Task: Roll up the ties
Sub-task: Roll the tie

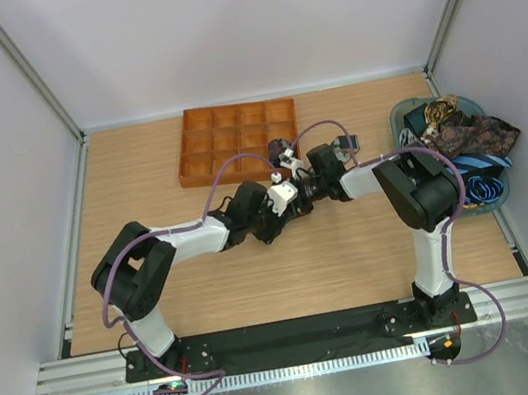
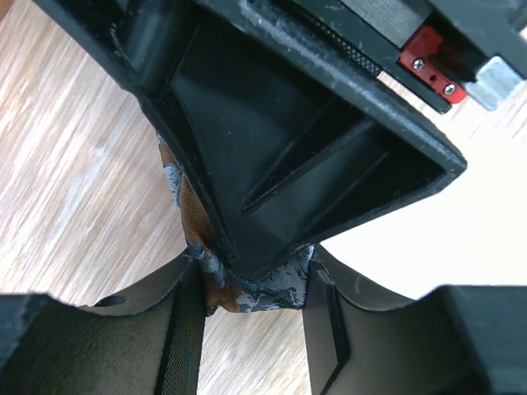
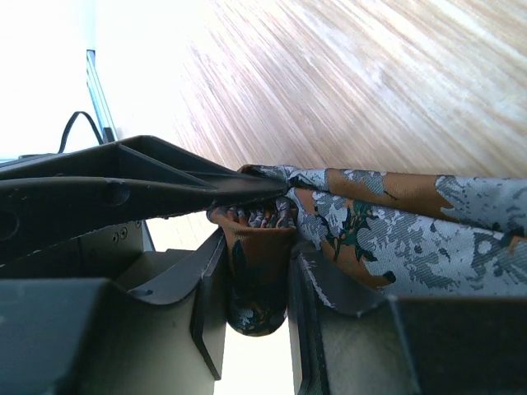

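A brown paisley tie with grey-blue patches [image 3: 412,230] is held between both grippers above the wooden table. In the right wrist view, my right gripper [image 3: 257,263] is shut on a rolled coil of that tie [image 3: 259,280], and the loose length runs off to the right over one finger. In the left wrist view, my left gripper [image 2: 251,288] has its fingers pressed against a fold of the same tie [image 2: 263,292]. The right gripper's black body looms just above it. From above, the left gripper [image 1: 280,200] and right gripper [image 1: 303,186] meet nose to nose at the table's middle.
An orange gridded tray [image 1: 197,148] lies just behind the grippers. At the right edge a teal basket [image 1: 496,199] holds several more ties [image 1: 472,134], paisley and blue striped. White walls close in the table on three sides.
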